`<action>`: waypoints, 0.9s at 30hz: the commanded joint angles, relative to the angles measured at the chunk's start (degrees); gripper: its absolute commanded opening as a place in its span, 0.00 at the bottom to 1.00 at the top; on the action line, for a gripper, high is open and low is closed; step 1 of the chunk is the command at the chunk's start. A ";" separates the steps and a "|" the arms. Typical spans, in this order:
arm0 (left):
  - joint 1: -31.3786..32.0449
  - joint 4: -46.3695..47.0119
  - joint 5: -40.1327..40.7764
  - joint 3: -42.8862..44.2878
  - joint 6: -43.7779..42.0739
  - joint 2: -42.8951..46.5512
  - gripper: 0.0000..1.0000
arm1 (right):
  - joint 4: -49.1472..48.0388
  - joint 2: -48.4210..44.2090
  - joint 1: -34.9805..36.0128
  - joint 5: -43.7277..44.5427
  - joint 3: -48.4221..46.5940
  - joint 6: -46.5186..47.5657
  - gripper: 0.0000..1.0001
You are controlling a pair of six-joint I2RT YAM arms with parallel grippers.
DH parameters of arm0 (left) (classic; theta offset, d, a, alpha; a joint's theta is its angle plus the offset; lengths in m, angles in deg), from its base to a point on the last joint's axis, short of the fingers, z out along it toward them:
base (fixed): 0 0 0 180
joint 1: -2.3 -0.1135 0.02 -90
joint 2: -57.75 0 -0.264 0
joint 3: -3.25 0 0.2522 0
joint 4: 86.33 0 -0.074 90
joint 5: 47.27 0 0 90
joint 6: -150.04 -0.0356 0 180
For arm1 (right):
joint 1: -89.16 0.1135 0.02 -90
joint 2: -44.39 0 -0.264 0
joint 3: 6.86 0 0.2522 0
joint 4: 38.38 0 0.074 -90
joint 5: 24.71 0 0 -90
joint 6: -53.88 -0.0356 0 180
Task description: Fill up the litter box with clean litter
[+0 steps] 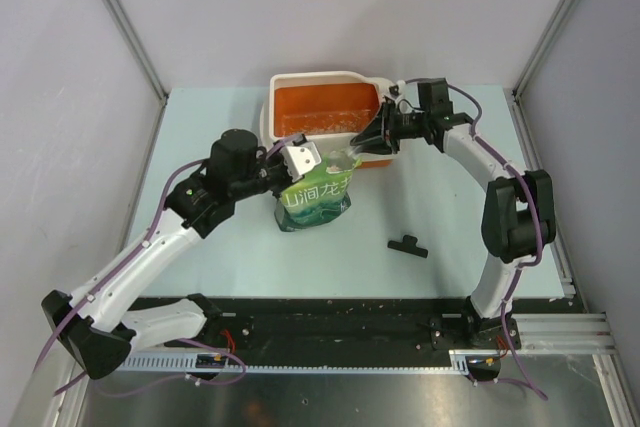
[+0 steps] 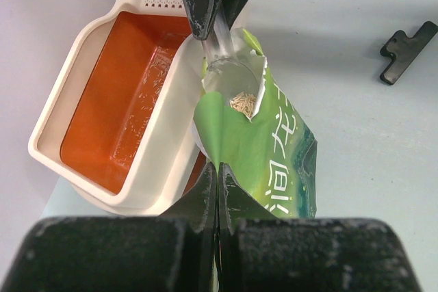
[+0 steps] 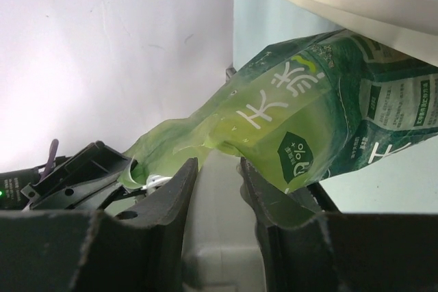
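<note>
Litter box (image 2: 164, 114): at the middle of the table's (image 1: 260, 267) far edge, long axis left to right in the top view; orange floor looks mostly bare.
Clean litter (image 2: 243, 102): pale granules inside the open mouth of the green pouch (image 2: 274, 155) (the amount lower down is hidden).
Left gripper (image 2: 217, 184): fingers pressed together on the pouch's near edge.
Right gripper (image 2: 219, 29): clamped on the handle of a clear scoop that reaches into the mouth.
Key relation: the mouth sits just outside the box's near long rim and the box lies beyond both grippers; the pour likely needs the scoop lifted out and tipped that way.
In the way: the wide cream rim; a black clip (image 1: 407, 245) lies well apart.
</note>
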State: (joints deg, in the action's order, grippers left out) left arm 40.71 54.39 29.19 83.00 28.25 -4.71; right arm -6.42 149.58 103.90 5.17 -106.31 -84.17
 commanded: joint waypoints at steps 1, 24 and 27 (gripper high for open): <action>0.87 2.67 -1.49 0.97 -1.52 3.48 0.00 | -10.62 -2.35 -2.96 -1.84 3.24 -4.59 0.00; 3.69 2.05 3.26 3.09 -2.75 0.58 0.00 | -33.84 -8.33 -8.59 -8.88 15.99 -16.80 0.00; 3.77 2.05 3.78 2.82 -2.57 0.76 0.00 | -35.95 -8.51 -9.38 -9.84 17.92 -20.31 0.00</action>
State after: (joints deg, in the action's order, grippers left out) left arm 43.94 54.50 32.07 83.66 26.85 -6.00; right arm -36.76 144.37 97.34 -4.05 -89.72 -98.53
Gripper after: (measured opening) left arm 0.005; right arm 0.311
